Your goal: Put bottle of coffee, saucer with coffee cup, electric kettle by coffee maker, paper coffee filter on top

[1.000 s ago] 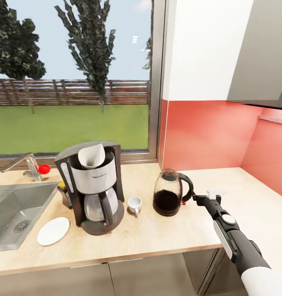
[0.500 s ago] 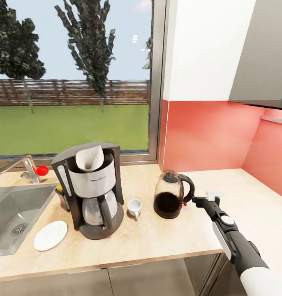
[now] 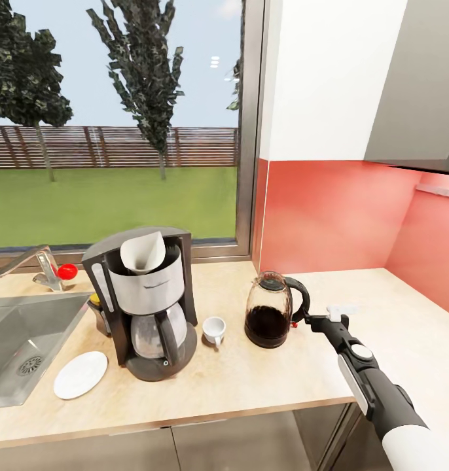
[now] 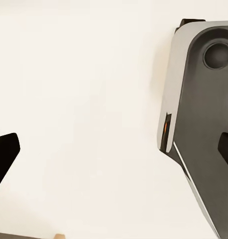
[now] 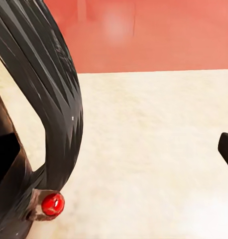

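Observation:
The black and silver coffee maker [image 3: 144,307] stands on the counter with a white paper filter [image 3: 143,251] in its top. To its right are a small white cup [image 3: 214,329] and, farther right, the glass electric kettle [image 3: 268,312], dark liquid inside. A white saucer [image 3: 80,374] lies left of the machine near the sink. My right gripper [image 3: 307,320] is open at the kettle's black handle [image 5: 54,94], which runs between the fingers, close to one of them, above a red button [image 5: 53,204]. My left gripper [image 4: 114,152] is open over a pale surface.
A steel sink [image 3: 21,340] with a tap [image 3: 44,265] lies at the left. A dark item with a yellow top [image 3: 95,301] peeks from behind the coffee maker. The red wall [image 3: 329,209] and a window bound the counter; bare countertop [image 3: 408,314] stretches to the right.
The head camera shifted slightly, sliding the counter and the things on it a little lower in view. My right gripper edged closer to the kettle's handle. Nothing on the counter moved.

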Controlling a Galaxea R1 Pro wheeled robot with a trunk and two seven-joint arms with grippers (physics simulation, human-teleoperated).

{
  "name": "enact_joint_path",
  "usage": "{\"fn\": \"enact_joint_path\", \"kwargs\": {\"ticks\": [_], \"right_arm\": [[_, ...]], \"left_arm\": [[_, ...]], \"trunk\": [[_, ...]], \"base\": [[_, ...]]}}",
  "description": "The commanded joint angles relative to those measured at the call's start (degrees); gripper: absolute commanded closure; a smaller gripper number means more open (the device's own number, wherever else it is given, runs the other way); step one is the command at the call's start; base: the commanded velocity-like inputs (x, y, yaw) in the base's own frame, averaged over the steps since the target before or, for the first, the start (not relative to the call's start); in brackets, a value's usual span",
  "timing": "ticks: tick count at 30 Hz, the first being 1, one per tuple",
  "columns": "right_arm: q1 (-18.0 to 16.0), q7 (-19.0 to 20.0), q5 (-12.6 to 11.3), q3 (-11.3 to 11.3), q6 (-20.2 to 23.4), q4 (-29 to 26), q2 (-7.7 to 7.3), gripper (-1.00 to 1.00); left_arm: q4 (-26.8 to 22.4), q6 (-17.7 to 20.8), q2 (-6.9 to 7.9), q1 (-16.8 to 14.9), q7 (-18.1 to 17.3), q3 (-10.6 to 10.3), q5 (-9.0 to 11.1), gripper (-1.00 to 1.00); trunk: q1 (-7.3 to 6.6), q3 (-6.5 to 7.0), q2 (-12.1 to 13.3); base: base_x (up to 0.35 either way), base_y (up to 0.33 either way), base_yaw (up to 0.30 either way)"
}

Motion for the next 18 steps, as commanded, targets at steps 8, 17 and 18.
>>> {"fn": "enact_joint_path", "kwargs": {"ticks": [8, 17, 18], "right_arm": [[-0.04, 0.11, -0.59, 0.03, 0.24, -0.08, -0.04, -1.0], [-0.04, 0.11, -0.59, 0.08, 0.24, -0.08, -0.04, -1.0], [-0.04, 0.11, -0.59, 0.09, 0.24, -0.08, -0.04, -1.0]], "left_arm": [[0.06, -0.19, 0.04, -0.05, -0.05, -0.12, 0.54, -1.0], [0.06, -0.06, 0.0, -0.05, -0.04, -0.12, 0.55, -1.0], [0.06, 0.02, 0.0, -0.05, -0.04, -0.12, 0.55, -1.0]], "trunk": [[0.04, -0.13, -0.13], [0.04, -0.13, -0.13], [0.04, -0.13, -0.13]], "base": [[0.0, 0.0, 0.0], [0.027, 0.0, 0.0], [0.01, 0.0, 0.0]]}}
